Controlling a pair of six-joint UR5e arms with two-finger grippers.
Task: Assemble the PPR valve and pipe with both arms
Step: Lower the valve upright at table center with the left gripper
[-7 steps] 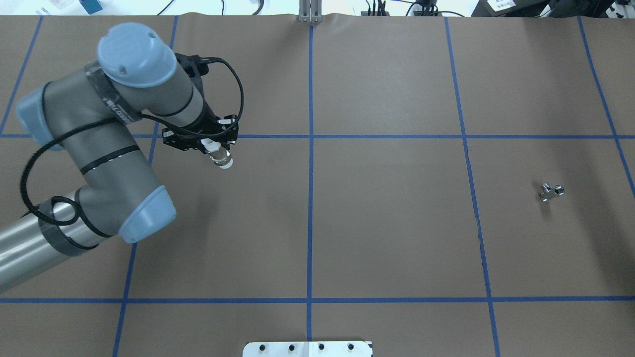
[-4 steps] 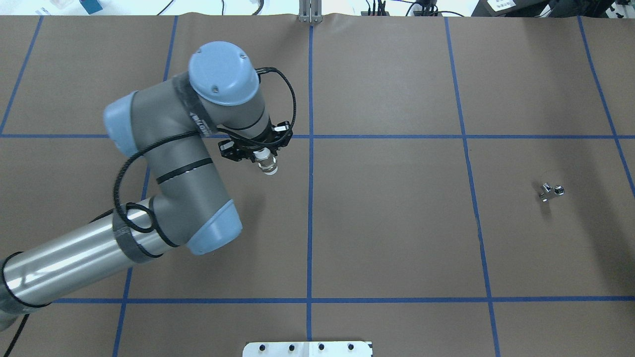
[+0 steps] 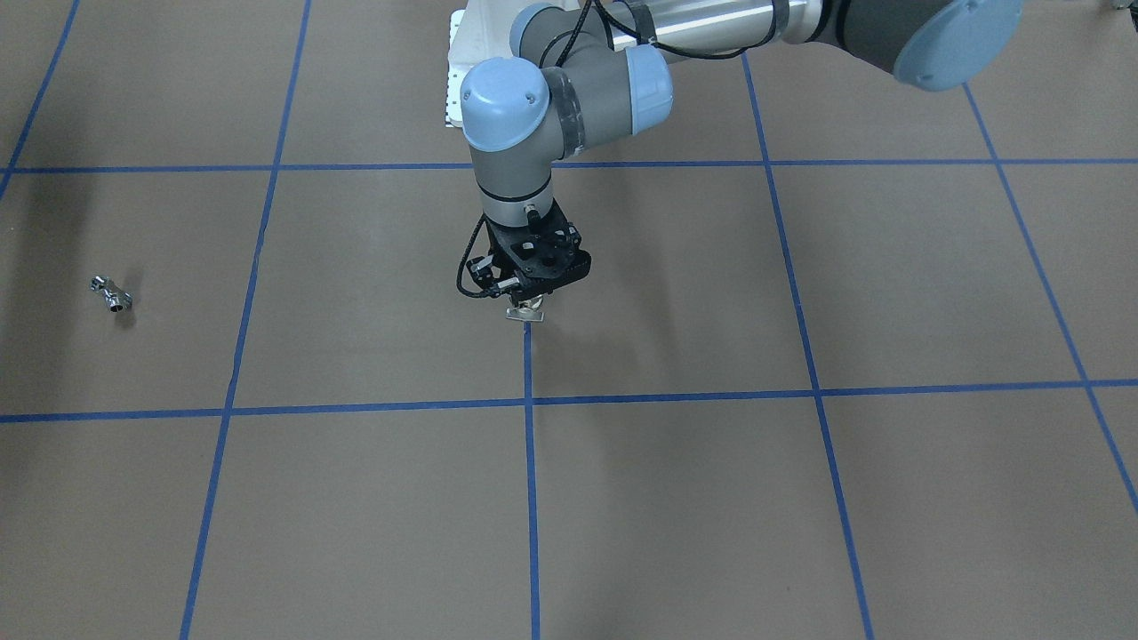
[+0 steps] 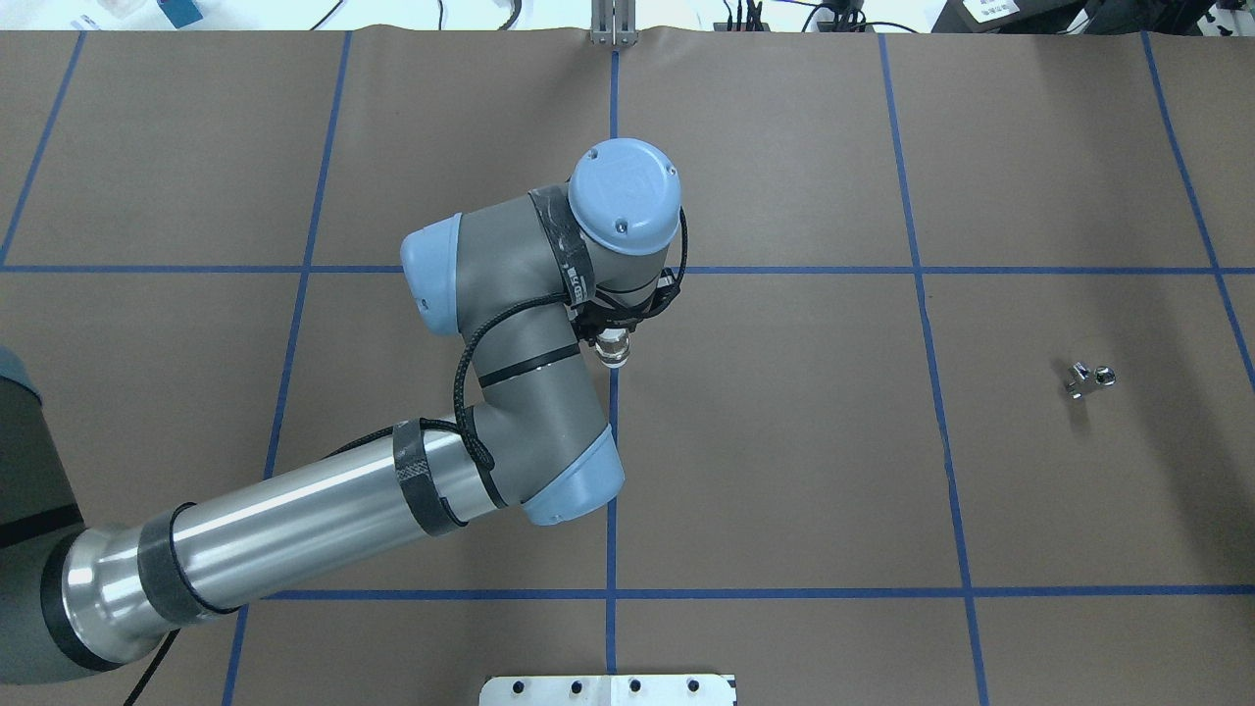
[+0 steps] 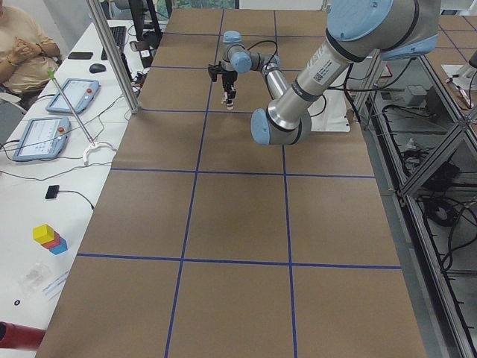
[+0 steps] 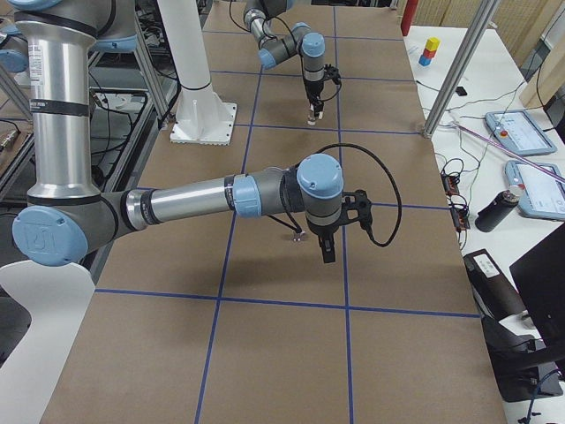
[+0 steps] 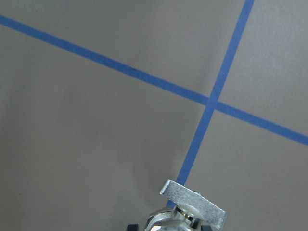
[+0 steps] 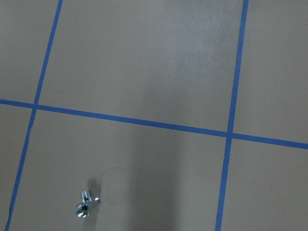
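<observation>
— Where is the PPR valve (image 3: 525, 312) on your screens?

— I see it in the left gripper (image 3: 527, 301), over the middle of the surface (image 4: 784, 451). The fingers are closed narrow on its upper part and its flat tab points down. On my left wrist camera the tab (image 7: 192, 200) hangs over the long blue tape line (image 4: 612, 510) that runs from the near edge to the far edge, just short of a crossing of lines. It looks to be above the brown paper, not resting on it.

— And the pipe (image 4: 1088, 378)?

— It lies by itself on the surface toward the right edge, well apart from the valve, with nothing touching it. On my front camera it is a small shiny piece (image 3: 112, 295) with its round mouth open toward that camera. The right wrist camera looks down on it from above (image 8: 85, 204).

— What about the right gripper (image 6: 328, 254)?

— I only get it on the right side camera, pointing down over the surface at the end of the near arm. From there I cannot tell whether its fingers are wide or narrow.

— The left arm (image 4: 324, 510)?

— It reaches in from the near left corner and bends at the wrist above the valve.
</observation>
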